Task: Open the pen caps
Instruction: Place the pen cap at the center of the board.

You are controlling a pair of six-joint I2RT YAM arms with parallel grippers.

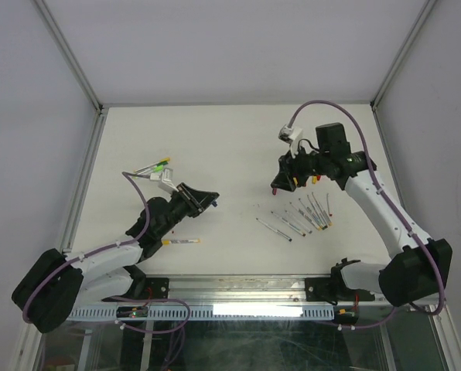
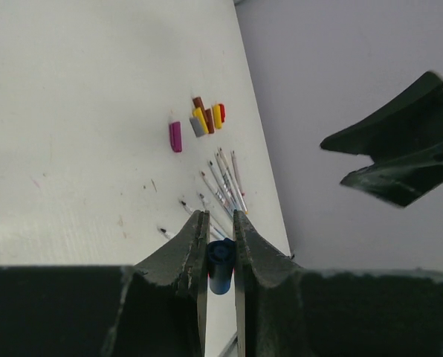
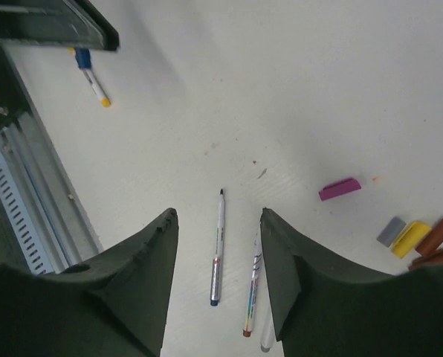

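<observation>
Above the counter (image 1: 215, 147), both arms bend inward.
Left gripper (image 2: 220, 223) clenches a blue cap (image 2: 220, 268), clear in its wrist view; right gripper (image 3: 218, 219) hangs released over the pens (image 3: 218, 245), loose caps (image 3: 411, 238) beside.

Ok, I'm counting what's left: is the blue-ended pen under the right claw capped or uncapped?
Uncapped. The blue-ended pen lies on the table with its thin dark tip bare, no cap on it.
</observation>
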